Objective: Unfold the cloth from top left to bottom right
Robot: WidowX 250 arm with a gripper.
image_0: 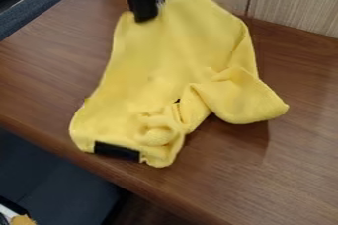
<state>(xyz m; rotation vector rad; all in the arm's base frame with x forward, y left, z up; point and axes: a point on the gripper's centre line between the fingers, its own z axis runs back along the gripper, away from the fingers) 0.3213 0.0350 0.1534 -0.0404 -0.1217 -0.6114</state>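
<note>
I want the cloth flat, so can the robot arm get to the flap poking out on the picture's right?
Probably yes. The gripper is at the top left of the yellow cloth, and only cloth lies between it and the flap.

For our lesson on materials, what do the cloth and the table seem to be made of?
Cloth: probably a soft, matte terry or microfibre textile, judging by its fuzzy surface and rounded folds.
Table: brown wood or wood-look laminate with a slight sheen; the streaky grain fits either.
</note>
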